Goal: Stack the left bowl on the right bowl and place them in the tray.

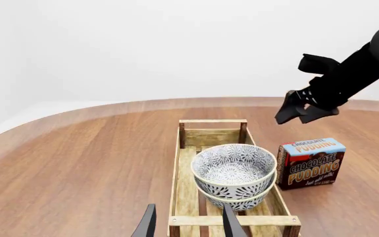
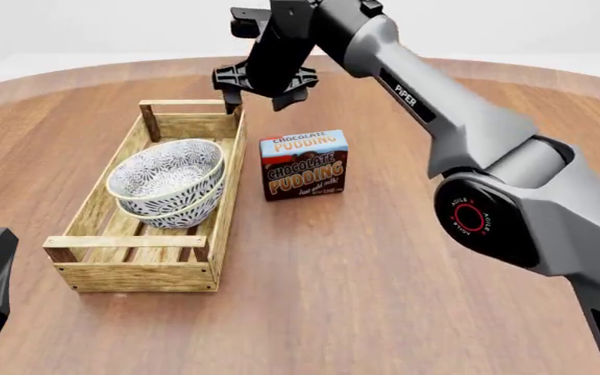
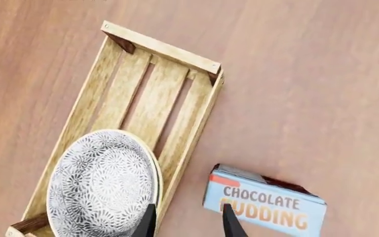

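Bowls sit nested, the upper bowl (image 2: 166,173) inside the lower bowl (image 2: 180,211), within the tray (image 2: 133,269) toward the bench's (image 2: 383,297) left side, nearer the tray's front end bar than its far one. By the look of it the task is essentially done. The right gripper (image 2: 262,87) hangs above the tray's far right corner, its fingers (image 3: 148,222) spread with nothing between them; the left gripper (image 1: 186,224) hovers low off the tray's near end, fingers likewise parted and empty. Risk now lies mainly in the retreat: the right arm reaches over the chocolate pudding box (image 2: 303,166), which stands just beside the tray's right plank, and a low sweep could topple it or nudge the tray's wall, rocking the stack. The bowls are round, glossy, ceramic-looking, with a dark floral print on pale ground. The tray is pale slatted wood, rectangular, with gaps between the floor slats. The box looks like printed card, and the bench is smooth brown woodgrain.
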You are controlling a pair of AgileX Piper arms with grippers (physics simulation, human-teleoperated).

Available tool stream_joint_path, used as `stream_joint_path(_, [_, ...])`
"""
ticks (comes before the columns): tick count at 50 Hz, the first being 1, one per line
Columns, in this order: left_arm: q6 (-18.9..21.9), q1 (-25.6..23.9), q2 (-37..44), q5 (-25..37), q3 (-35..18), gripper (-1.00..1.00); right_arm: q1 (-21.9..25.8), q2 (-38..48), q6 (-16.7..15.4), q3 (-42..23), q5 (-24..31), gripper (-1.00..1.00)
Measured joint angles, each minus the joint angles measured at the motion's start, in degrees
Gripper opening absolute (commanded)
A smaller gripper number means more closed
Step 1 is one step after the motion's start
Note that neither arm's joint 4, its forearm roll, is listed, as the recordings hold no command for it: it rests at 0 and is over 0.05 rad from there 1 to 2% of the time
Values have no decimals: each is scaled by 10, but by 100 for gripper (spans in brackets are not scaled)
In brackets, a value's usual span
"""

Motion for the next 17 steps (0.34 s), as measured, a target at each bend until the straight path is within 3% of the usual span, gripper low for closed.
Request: stream_joint_path(17, [0,0,0,0,0,100,-62,-77,-117,41,18,100])
